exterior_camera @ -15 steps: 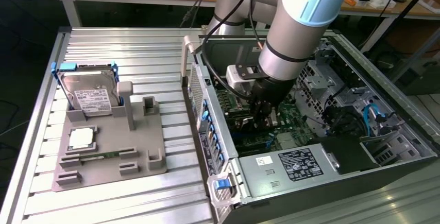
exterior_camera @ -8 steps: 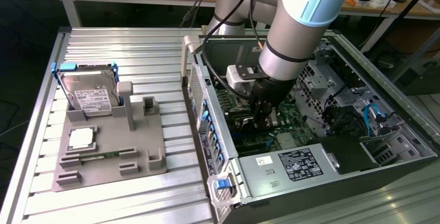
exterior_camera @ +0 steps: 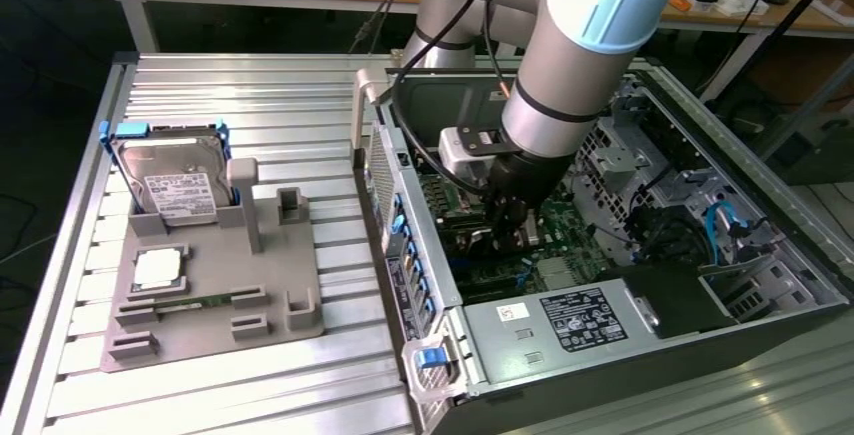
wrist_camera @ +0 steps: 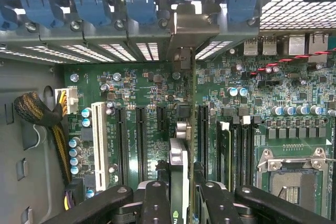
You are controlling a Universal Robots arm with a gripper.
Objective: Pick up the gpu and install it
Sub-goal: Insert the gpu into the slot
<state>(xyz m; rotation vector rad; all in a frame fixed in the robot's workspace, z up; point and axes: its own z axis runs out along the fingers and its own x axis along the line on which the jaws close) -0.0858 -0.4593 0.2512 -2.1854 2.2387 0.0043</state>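
Pincer [wrist_camera: 181, 200] pinches the gpu [wrist_camera: 178, 163], which it holds edge-on, low inside the case [exterior_camera: 400, 190] over the motherboard [wrist_camera: 136, 90].

At the exterior view's left, a grey holder [exterior_camera: 287, 300] on the table carries the hard drive [exterior_camera: 174, 180] upright and a memory stick [exterior_camera: 200, 302] lying flat, both well apart from the work. Further right comes the case's rear wall, then the arm [exterior_camera: 561, 65] reaching straight down into the open case.

In the wrist view the card runs between the black slots [wrist_camera: 140, 140], and its metal bracket [wrist_camera: 184, 30] meets the rear wall beneath the blue latches [wrist_camera: 92, 1]. Whether its edge has entered a slot cannot be told.

The step in hand looks like seating the card. To do it well, I would keep the card square to the board and parallel to its slot, so that both ends go in together. The bracket's foot should slide along the rear wall without catching. Pressure should be straight and even, since a tilted push could jam the card or flex the board.
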